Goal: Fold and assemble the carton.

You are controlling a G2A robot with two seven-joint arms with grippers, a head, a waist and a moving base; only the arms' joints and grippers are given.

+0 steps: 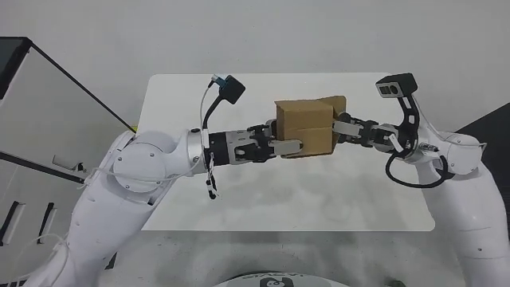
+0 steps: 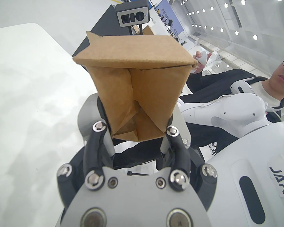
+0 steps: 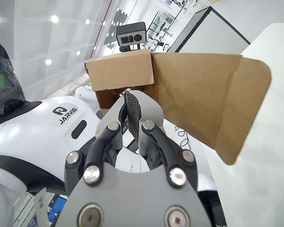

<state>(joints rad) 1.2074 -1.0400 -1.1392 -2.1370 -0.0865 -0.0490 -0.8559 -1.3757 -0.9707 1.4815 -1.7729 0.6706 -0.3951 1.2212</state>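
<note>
in the top view, the brown carton (image 1: 305, 119) is being held over the middle of the white table (image 1: 239, 199), between the two arms. the side of the carton facing the robot's left is being gripped by the left gripper (image 1: 287, 145), and its opposite side is being touched by the right gripper (image 1: 343, 127). in the left wrist view, the carton (image 2: 135, 72) is being shown end on, with one flap folded across its far end. its near end is being clamped in the left gripper (image 2: 136, 128), whose fingers (image 2: 98, 128) are being kept as far apart as the carton's width, one against each side wall. the table (image 2: 26, 83) is being seen off to one side. in the right wrist view, the carton (image 3: 194, 90) is being shown with a short flap folded over and a long flap with a rounded tab standing out towards the table (image 3: 262, 166). the right gripper (image 3: 129, 100) is being held with its fingers (image 3: 149, 109) drawn together, pad against pad, and its tips are being set right at the edge of the short flap. whether any cardboard is being nipped between them cannot be told.
</note>
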